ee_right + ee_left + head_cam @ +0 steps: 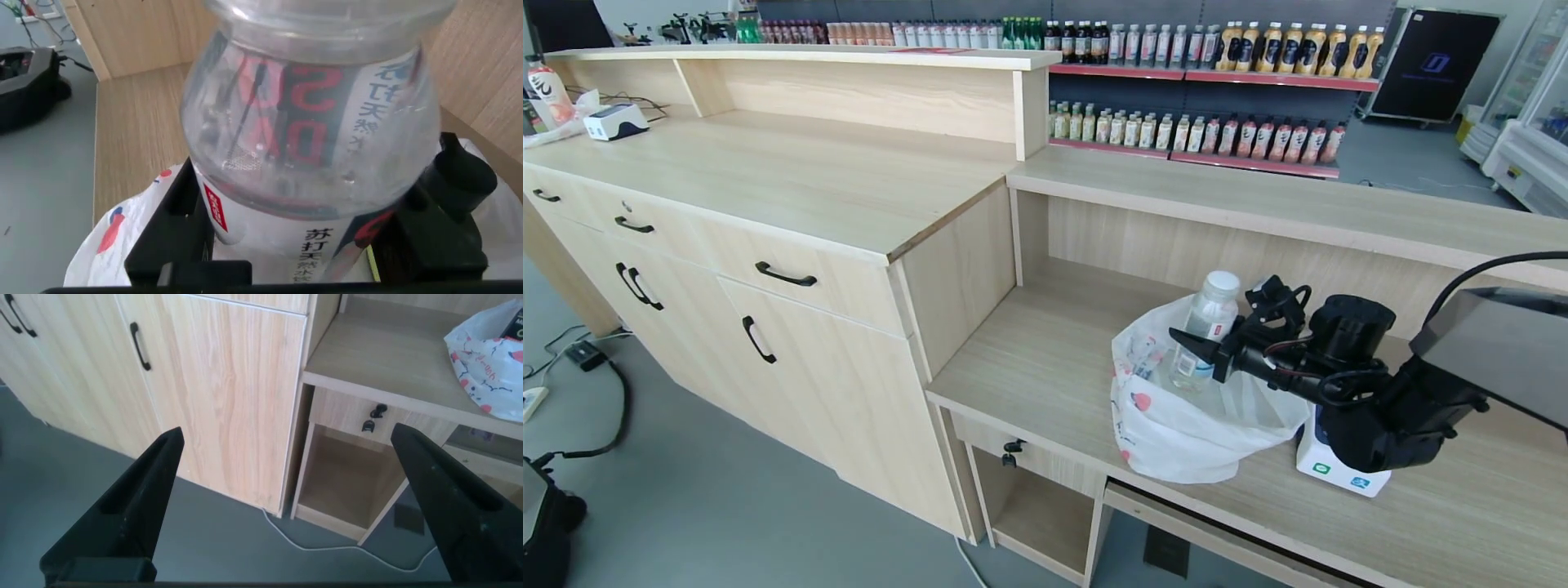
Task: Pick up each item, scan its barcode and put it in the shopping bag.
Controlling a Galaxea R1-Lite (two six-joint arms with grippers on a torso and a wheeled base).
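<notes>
- My right gripper (1217, 328) clamps 1 clear bottle (1211, 309), white cap, red-white label, upright in bag (1176, 429).
- My left gripper (286, 433) spread wide.
- I see the scanner (1339, 475) at bag's 3 o'clock.

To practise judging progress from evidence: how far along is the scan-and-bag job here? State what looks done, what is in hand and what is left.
Done: the pick-up; whether scanning happened cannot be told, though the white scanner sits beside the shopping bag. In hand: the right pincer grips the clear bottle, its base inside the bag. Left: releasing it. The left pincer is open, holding nothing.
</notes>
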